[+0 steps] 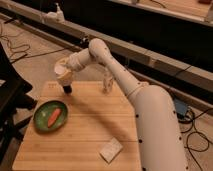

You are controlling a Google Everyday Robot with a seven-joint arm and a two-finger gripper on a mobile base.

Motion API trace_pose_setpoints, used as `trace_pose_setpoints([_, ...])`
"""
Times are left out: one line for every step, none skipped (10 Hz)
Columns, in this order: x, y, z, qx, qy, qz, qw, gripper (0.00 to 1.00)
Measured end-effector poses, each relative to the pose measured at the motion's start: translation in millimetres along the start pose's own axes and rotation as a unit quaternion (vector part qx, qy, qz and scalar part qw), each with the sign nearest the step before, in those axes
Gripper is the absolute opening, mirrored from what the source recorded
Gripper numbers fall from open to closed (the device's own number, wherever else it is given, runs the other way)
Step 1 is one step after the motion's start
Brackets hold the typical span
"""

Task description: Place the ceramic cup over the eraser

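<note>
My gripper [66, 75] is at the far left part of the wooden table [85, 130], shut on the white ceramic cup [63, 71]. The cup is tilted, mouth facing up-left, held well above the eraser [67, 90]. The eraser is a small dark upright block standing on the table near its far left edge, right below the cup. My white arm reaches in from the right across the table's far side.
A slim whitish bottle [106, 81] stands at the table's far edge, right of the gripper. A green plate [50, 115] with an orange carrot-like piece lies at the left. A pale flat square piece [111, 149] lies near the front.
</note>
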Motion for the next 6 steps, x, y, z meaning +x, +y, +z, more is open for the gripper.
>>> trace_pose_setpoints([5, -3, 15, -0.008, -0.004, 0.004, 0.9999, 0.00])
trace_pose_setpoints([7, -7, 22, -0.011, -0.006, 0.006, 0.9999, 0.00])
trace_pose_setpoints([9, -11, 28, -0.013, -0.007, 0.007, 0.9999, 0.00])
trace_pose_setpoints([10, -15, 32, -0.013, -0.008, 0.008, 0.9998, 0.00])
trace_pose_setpoints([12, -21, 36, -0.011, -0.009, 0.010, 0.9998, 0.00])
trace_pose_setpoints([14, -27, 37, -0.008, -0.009, 0.012, 0.9998, 0.00])
